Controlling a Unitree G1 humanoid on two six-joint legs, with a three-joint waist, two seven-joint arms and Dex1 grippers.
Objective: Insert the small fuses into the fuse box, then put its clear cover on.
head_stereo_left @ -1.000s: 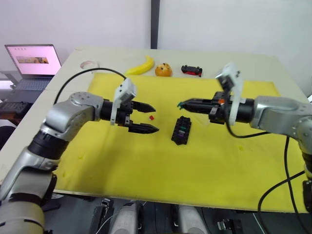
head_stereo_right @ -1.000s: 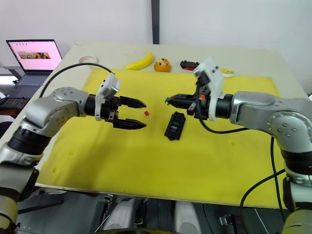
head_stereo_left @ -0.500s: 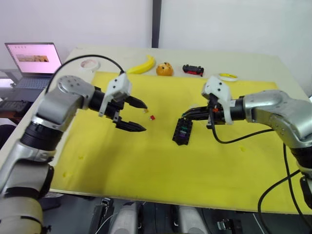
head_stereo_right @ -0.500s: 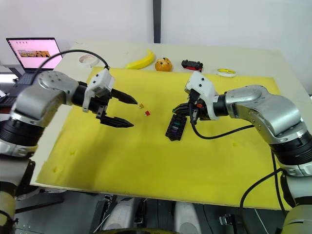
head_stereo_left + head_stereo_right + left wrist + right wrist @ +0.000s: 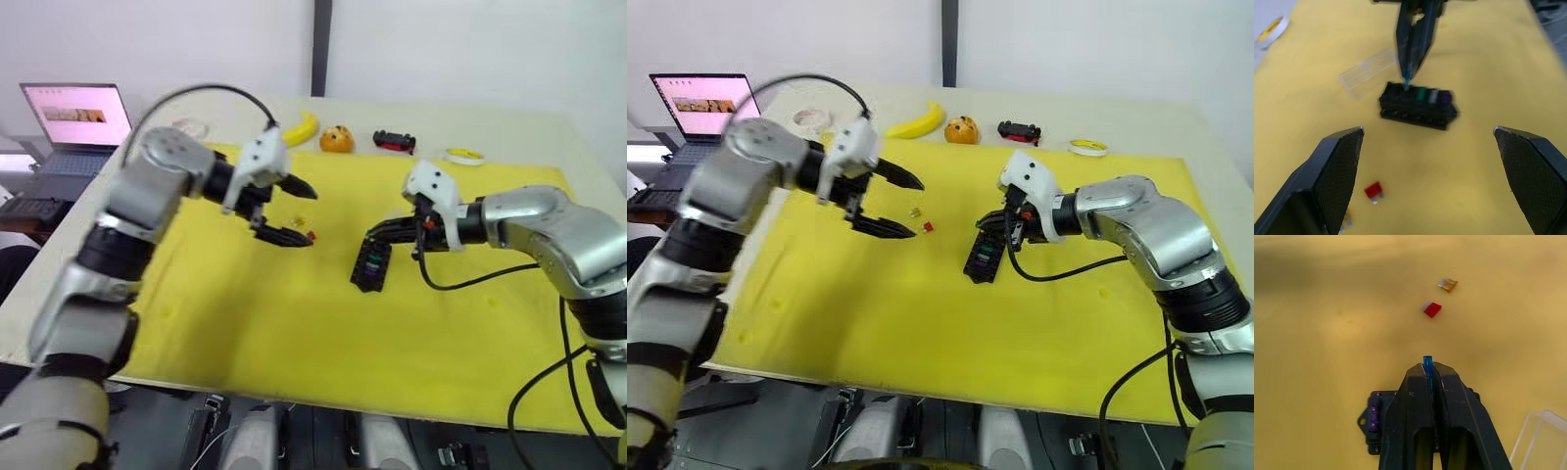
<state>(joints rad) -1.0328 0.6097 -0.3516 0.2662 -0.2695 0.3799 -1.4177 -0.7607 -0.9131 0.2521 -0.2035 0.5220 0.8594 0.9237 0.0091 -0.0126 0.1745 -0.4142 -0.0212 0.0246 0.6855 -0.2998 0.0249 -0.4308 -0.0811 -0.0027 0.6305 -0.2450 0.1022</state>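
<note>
Here the right gripper (image 5: 1429, 363) is pressed together on a teal fuse (image 5: 1427, 366), its tip lowered to the end of the fuse box (image 5: 982, 257), which lies at the centre of the yellow mat (image 5: 921, 323). The left gripper (image 5: 903, 206) is spread wide and holds nothing, hovering left of centre above two loose fuses.

The left wrist view shows what the head views barely resolve: the box (image 5: 1418, 105) already carries green, grey and purple fuses (image 5: 1431, 96) in its top row, the teal one meets its slots at the end of that row, and the clear cover (image 5: 1369, 73) lies on the mat just beside the box, apart from it. A red fuse (image 5: 1374, 190) sits low in that frame between the spread fingers (image 5: 1332, 181). The right wrist view adds the orange fuse (image 5: 1448, 284) near the red one (image 5: 1432, 309), both well apart from the box, and a corner of the cover (image 5: 1540, 438) at lower right.

The mat covers a pale table (image 5: 1117, 113). Along the far edge, in the upper part of the frame, lie a banana (image 5: 918, 121), an orange (image 5: 961, 129), a toy car (image 5: 1019, 130) and tape rolls (image 5: 1087, 147). A laptop (image 5: 700, 113) stands open at upper left, before a white wall.
</note>
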